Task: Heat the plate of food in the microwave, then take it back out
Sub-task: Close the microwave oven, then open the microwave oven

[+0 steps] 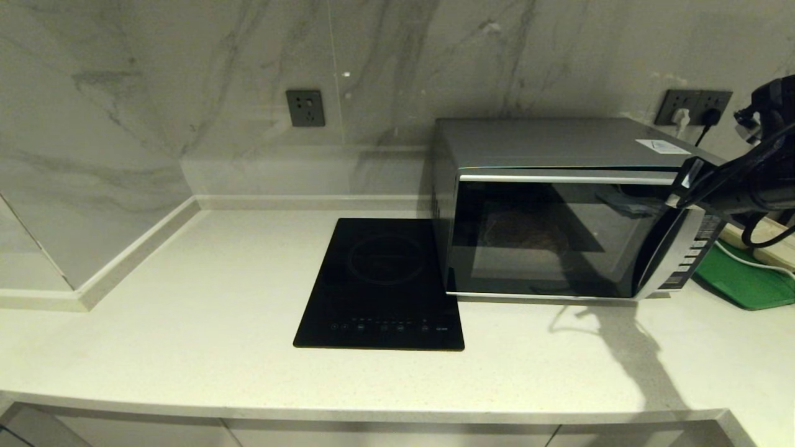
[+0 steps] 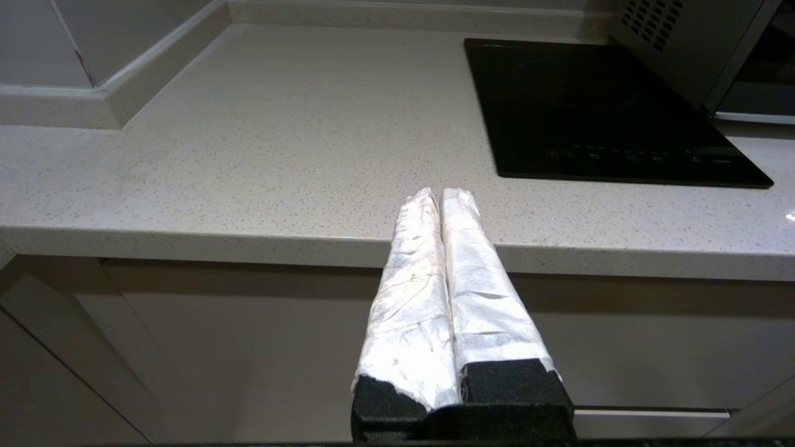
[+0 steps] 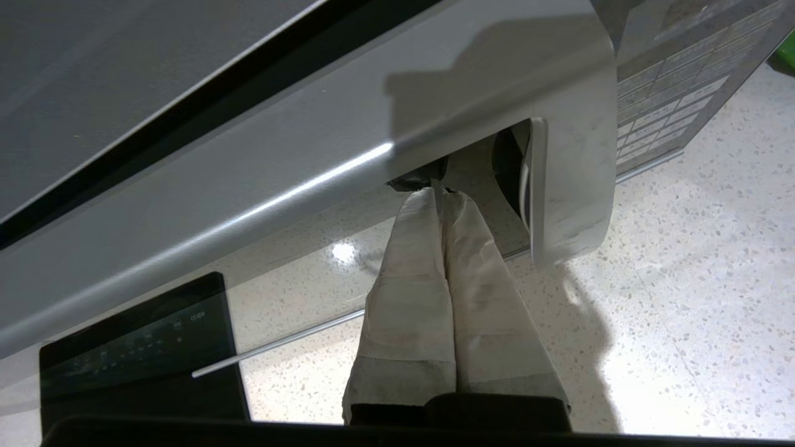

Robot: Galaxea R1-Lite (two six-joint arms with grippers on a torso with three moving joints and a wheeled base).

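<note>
**kitchenbot_fan:** Ok so the right gripper (image 3: 440, 194) is up at the top right corner of the microwave (image 1: 559, 211), fingers pressed flat together, holding nothing. In the right wrist view the tips are poked in behind the upper end of the curved handle strip (image 3: 568, 180). Door looks slightly ajar. Where's the plate of food though? Can't spot it on the counter (image 1: 186, 347) anywhere.

**r1lite_tinkerer:** Same, I can't see it outright. There's a faint roundish shape behind the dark door glass (image 1: 528, 233), so my guess is it's sitting inside, but the glass is too dark to call it. Reads to me like the door-opening step.

**kitchenbot_fan:** Tips for doing that well?

**r1lite_tinkerer:** Keep the closed fingers hooked well behind the strip so they don't slip off, then pull along the door's swing arc, hinge being on the hob (image 1: 380, 282) side I'd guess. A straight yank could drag the whole oven forward. Also watch the cables trailing off the arm near the button panel (image 1: 686, 254) and the green tray (image 1: 745, 279).

**kitchenbot_fan:** Left arm?

**r1lite_tinkerer:** Left gripper (image 2: 440, 195) is parked higher than the counter edge, fingers pressed together, empty.
</note>
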